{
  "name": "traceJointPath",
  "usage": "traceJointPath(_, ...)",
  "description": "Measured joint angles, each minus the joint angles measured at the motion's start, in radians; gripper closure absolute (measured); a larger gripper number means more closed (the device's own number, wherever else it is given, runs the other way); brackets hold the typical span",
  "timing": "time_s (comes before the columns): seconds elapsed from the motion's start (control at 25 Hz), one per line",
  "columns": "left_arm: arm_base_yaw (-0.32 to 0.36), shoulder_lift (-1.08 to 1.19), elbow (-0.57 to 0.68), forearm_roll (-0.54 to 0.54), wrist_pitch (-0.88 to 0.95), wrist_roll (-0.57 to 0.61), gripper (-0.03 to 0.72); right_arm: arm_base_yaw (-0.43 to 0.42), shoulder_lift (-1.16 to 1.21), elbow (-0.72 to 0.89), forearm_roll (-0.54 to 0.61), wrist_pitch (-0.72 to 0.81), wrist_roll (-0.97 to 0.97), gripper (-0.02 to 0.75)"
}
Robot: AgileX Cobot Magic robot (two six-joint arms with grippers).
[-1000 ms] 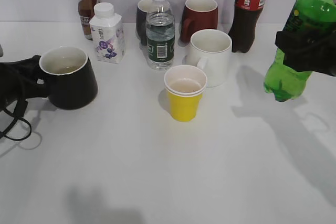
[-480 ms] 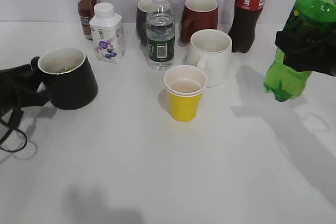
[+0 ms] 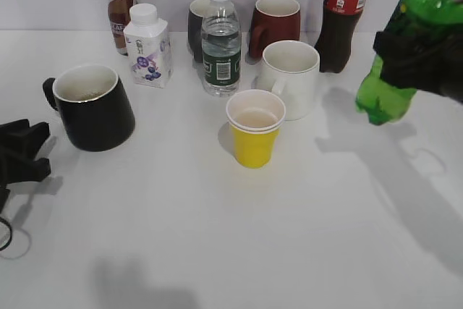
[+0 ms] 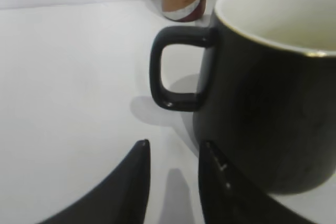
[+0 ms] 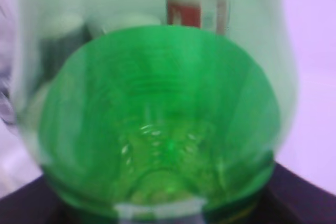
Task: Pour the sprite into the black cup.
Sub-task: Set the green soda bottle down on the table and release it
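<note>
The black cup (image 3: 94, 110) stands on the white table at the left, its handle pointing left. It fills the right of the left wrist view (image 4: 262, 103). My left gripper (image 3: 25, 151) is open and empty, a short way left of and nearer than the handle, touching nothing; in the left wrist view (image 4: 175, 145) its two fingertips sit apart below the handle. My right gripper (image 3: 423, 63) is shut on the sprite (image 3: 382, 99), a green bottle held tilted in the air at the far right, its base well above the table. The sprite (image 5: 163, 119) fills the right wrist view and hides the jaws.
A yellow paper cup (image 3: 253, 132) stands mid-table with a white mug (image 3: 289, 77) behind it. Along the back are a brown bottle (image 3: 118, 5), a white carton (image 3: 147, 47), a water bottle (image 3: 220, 41), a dark grey mug (image 3: 195, 27), a dark red mug (image 3: 276, 23) and a cola bottle (image 3: 340, 19).
My left gripper has let go of the black cup's handle and drawn back toward the near left. The sprite has risen a little and shifted slightly left.
</note>
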Motion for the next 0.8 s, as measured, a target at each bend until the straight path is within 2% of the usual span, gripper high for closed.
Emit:
traceJointPath(0.28,0.0,-0.133,0.042,-0.001,-0.001,0.0,0.438,0.0,0.199,0.0,0.019,-0.082,-0.015,0.305)
traceJointPath(0.44,0.0,-0.187,0.044,-0.002,-0.001,0.0,0.438,0.0,0.223,0.0,0.019,-0.124,-0.015,0.195)
traceJointPath(0.56,0.0,-0.235,0.045,-0.002,-0.001,0.0,0.438,0.0,0.224,0.0,0.018,-0.142,-0.015,0.159)
traceJointPath(0.68,0.0,-0.313,0.045,-0.002,0.064,0.0,0.44,0.0,0.185,0.0,0.016,-0.159,-0.015,0.151)
traceJointPath(0.8,0.0,-0.433,0.029,-0.002,0.204,0.0,0.44,0.0,0.101,-0.019,0.016,-0.159,-0.025,0.15)
